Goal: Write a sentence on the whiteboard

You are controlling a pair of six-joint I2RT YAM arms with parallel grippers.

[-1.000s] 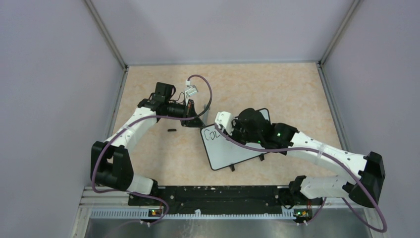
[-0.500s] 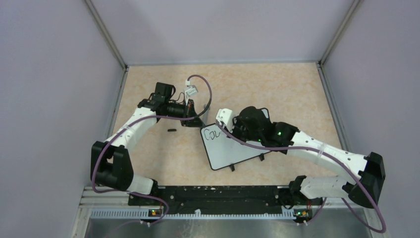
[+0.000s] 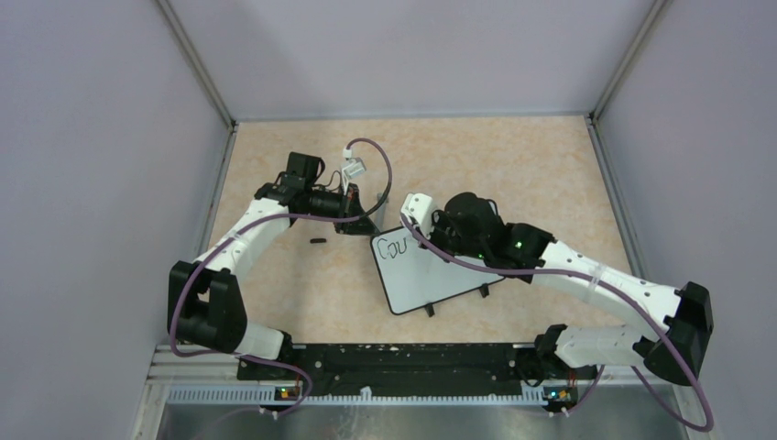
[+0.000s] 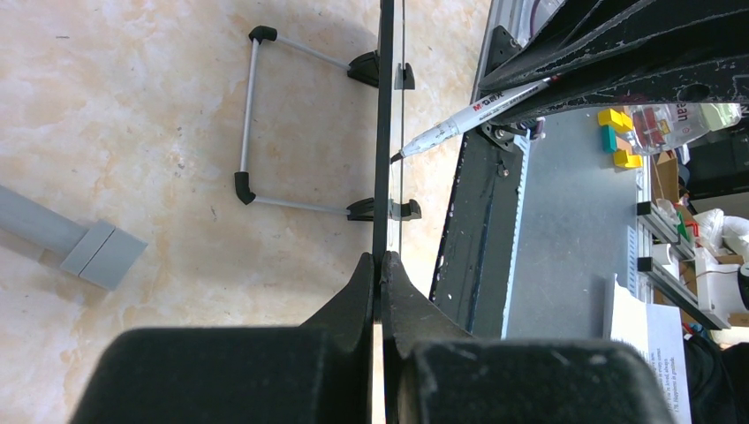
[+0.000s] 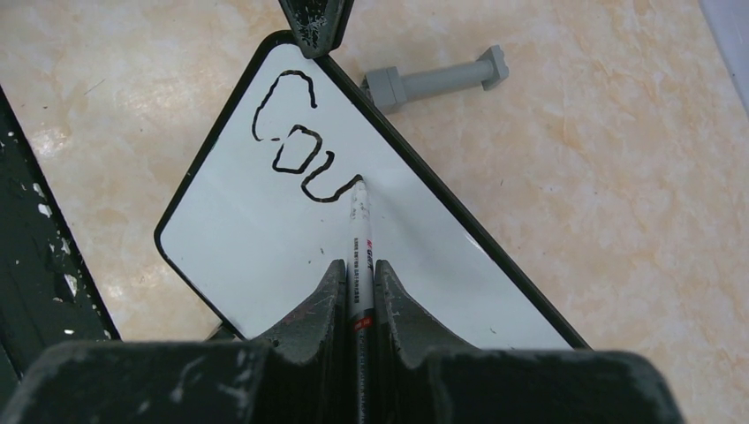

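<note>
The whiteboard (image 3: 417, 275) stands tilted on its black feet mid-table; it also shows in the right wrist view (image 5: 265, 238). My left gripper (image 3: 369, 218) is shut on its top corner, seen edge-on in the left wrist view (image 4: 382, 261) with the board's rim (image 4: 386, 132) between the jaws. My right gripper (image 5: 358, 269) is shut on a white marker (image 5: 359, 230), its tip touching the board at the end of the black letters "Cou" (image 5: 296, 141). The marker also shows in the left wrist view (image 4: 468, 115). The rest of the sentence does not show.
A small black marker cap (image 3: 318, 241) lies on the table left of the board. A grey bolt-like piece (image 5: 433, 79) lies behind the board. The board's wire stand (image 4: 252, 115) rests on the tabletop. Purple walls enclose the table.
The writing has grown from "Co" and part of a "u" to "Cou". My right gripper with the marker has moved a little up and right along the board. The left arm has not moved.
</note>
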